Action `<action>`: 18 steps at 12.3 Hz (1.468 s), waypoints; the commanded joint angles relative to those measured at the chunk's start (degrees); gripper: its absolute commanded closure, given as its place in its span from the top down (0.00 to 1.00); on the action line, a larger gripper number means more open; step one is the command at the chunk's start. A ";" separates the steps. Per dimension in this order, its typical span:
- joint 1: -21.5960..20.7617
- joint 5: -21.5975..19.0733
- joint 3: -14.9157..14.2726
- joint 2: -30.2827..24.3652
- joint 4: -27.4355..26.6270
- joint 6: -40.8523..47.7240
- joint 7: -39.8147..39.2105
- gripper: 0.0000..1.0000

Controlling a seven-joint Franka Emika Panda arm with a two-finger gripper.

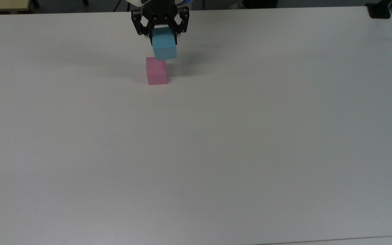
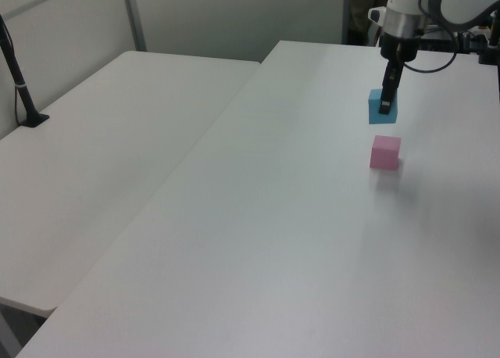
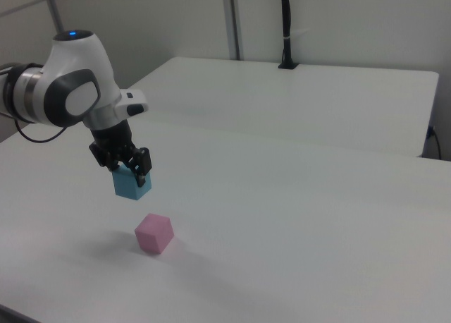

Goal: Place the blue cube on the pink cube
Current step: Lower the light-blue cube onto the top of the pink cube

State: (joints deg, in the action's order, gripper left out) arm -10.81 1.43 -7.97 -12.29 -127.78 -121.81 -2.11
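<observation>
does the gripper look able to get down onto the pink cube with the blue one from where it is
Probably yes. The gripper holds the blue cube in the air, apart from and a little to one side of the pink cube, whose top is bare. Nothing on the table stands between them.

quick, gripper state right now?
Gripper: closed on the blue cube, held in the air just above the pink cube.
</observation>
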 commanded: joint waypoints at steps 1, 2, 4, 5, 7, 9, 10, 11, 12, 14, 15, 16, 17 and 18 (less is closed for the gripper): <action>0.44 1.90 -0.99 -0.81 -3.61 -3.34 -1.31 0.36; 0.53 2.95 -1.61 0.06 -4.13 -3.79 -1.31 0.36; 1.57 3.40 -1.88 1.21 -5.45 -7.29 -1.31 0.36; 1.93 3.66 -1.88 1.73 -5.89 -8.35 -1.31 0.36; 2.37 5.15 -2.05 3.05 -6.07 -8.62 -1.31 0.36; 2.28 5.25 -2.05 3.32 -6.95 -9.59 -1.31 0.36; 2.28 5.25 -2.05 3.32 -6.95 -9.59 -1.23 0.37; 2.20 5.25 -2.05 3.49 -6.95 -9.68 -0.88 0.41; 1.94 5.25 -2.05 3.58 -7.04 -9.77 -0.53 0.46; 1.50 5.25 -2.05 3.67 -7.13 -9.42 0.61 0.53; 1.32 5.25 -2.05 3.67 -7.30 -9.42 1.23 0.65; 1.40 5.25 -2.05 3.67 -7.30 -9.33 1.67 0.97; 1.41 5.25 -2.23 3.67 -7.30 -9.15 3.07 1.00; 1.32 5.25 -2.31 3.58 -7.30 -8.80 3.34 1.00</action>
State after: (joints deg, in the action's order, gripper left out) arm -8.60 5.89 -9.57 -7.91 -133.81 -129.37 -1.09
